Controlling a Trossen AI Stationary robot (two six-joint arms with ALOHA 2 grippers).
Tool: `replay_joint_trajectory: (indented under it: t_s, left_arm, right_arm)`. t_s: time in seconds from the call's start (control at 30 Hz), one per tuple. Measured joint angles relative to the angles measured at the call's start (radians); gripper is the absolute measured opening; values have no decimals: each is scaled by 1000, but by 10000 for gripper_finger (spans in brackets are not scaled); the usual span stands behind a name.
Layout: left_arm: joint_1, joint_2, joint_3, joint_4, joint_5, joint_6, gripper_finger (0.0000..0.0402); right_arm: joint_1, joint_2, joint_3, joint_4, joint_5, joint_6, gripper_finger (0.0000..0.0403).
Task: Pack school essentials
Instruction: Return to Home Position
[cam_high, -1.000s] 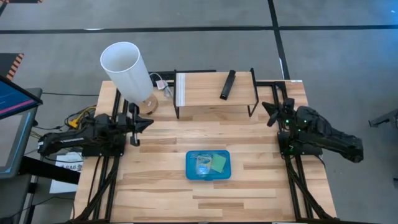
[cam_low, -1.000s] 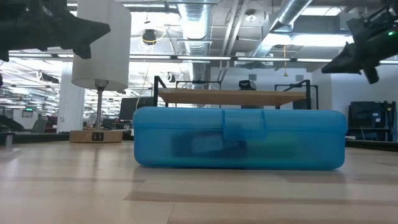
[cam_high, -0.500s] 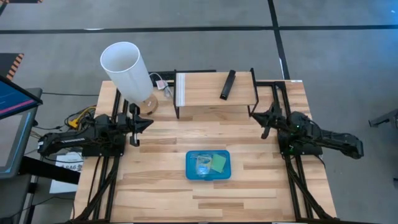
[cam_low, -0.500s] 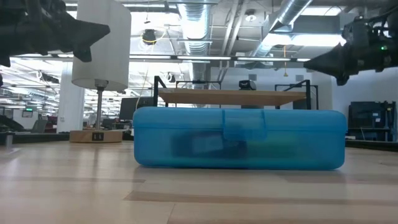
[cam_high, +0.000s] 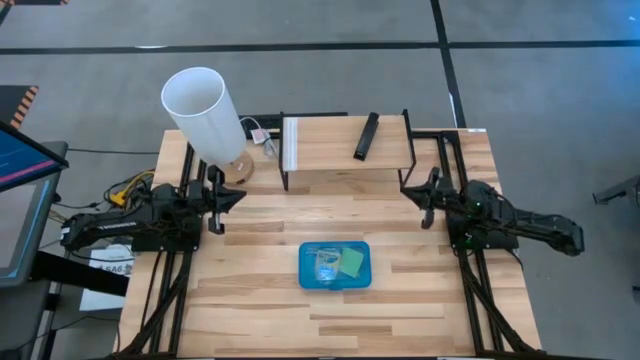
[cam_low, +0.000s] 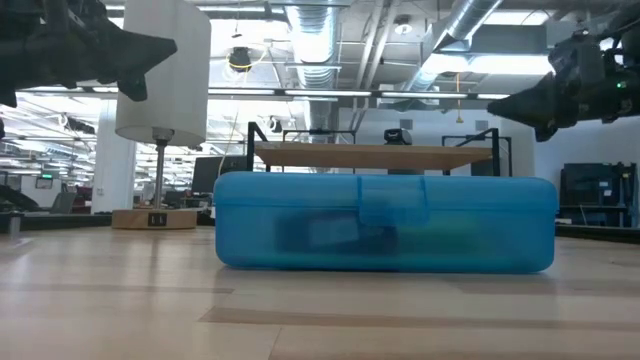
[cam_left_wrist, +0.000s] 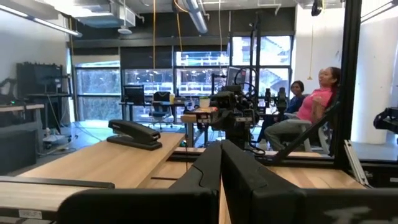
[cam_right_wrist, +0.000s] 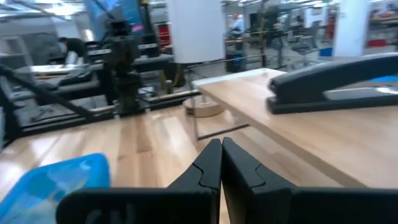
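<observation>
A blue see-through case lies shut on the table's middle, flat on its bottom, its clasp facing the low view. Through its lid a green pad and some pale items of the school essentials show; the rest I cannot make out. My left gripper hovers shut at the table's left edge, pointing toward the middle. My right gripper hovers shut at the right edge, level, its fingers closed together with nothing between them. Both are well clear of the case.
A wooden shelf on black legs stands at the far middle, with a black stapler lying on top. A tall white cylinder lamp on a round wooden base stands at the far left. Bare tabletop surrounds the case.
My right gripper has sunk and come a little toward the table's left, tipping from a downward slant to level and rolling about its own axis. It stays shut. The case has not moved.
</observation>
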Motion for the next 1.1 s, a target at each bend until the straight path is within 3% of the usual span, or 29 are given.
replay_joint_trajectory:
  t_s: [0.13,0.3,0.77,1.1]
  left_arm:
    - [-1,0,0,5,-19,2,0]
    - [-1,0,-1,-7,-56,15,0]
    - [0,4,0,-345,-73,2,0]
    - [0,23,10,-367,-70,0,0]
  right_arm:
    - [0,0,-3,17,-54,-1,33]
    - [-7,-1,-2,2,-28,-6,31]
    - [-13,2,0,-23,-25,-8,32]
    - [-13,2,0,-26,-23,-8,31]
